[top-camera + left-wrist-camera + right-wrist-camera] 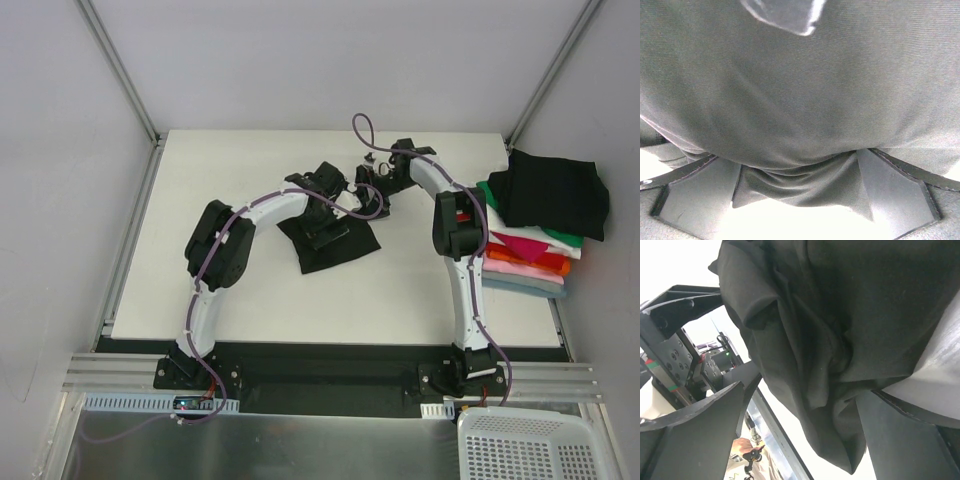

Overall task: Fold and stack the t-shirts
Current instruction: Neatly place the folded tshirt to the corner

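black t-shirt (338, 248): lies crumpled on the table (250, 290), near its middle; the near part lies spread out, the far part is hidden under the 2 wrists.
left end effector (325, 205): over the far-left part of the black t-shirt, jaws spread wide, released, nothing clamped.
left wrist view: black cloth fills almost the whole frame; a bunched fold sits between the 2 fingers (697, 197) and touches their inner faces, but they do not pinch it.
right end effector (376, 186): at the shirt's far-right corner, close beside the left end effector, jaws likewise spread wide, released.
right wrist view: folds of black cloth hang between its fingers (692, 440) and lie over the right-hand one; whether the other one touches the cloth I cannot tell.
stack of folded t-shirts (525, 255): at the table's right edge, well apart from the black t-shirt; blue-grey at the bottom, then pink, orange, red, white and green.
folded black t-shirt (555, 195): on top of the stack, loosely folded, overhanging it to the right.
basket (530, 445): white plastic, off the table beside the right arm's base.
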